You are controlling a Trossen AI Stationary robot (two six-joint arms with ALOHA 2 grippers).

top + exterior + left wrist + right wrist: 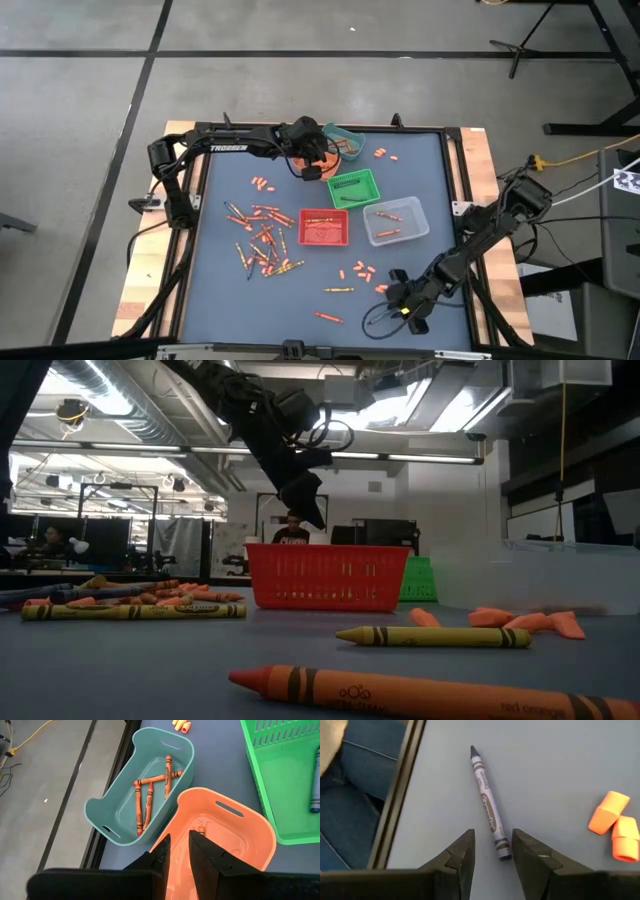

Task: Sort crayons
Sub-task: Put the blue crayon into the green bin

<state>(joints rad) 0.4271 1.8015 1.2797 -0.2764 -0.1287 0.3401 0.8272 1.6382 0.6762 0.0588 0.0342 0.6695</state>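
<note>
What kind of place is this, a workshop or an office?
Probably a robotics lab in an open-plan workspace: two dark arms bolted to a blue-topped table, exposed silver ceiling ducts, and a seated person at monitors behind the red slotted plastic bin.

Bins on the blue-grey table (220,300): teal bin (117,802) at the far edge, touching the orange bin (235,832); green basket (353,188); red basket (324,228); clear bin (396,221). Orange pencil-top erasers (615,825) scattered nearby. Person (292,530) seated beyond the table.
</note>
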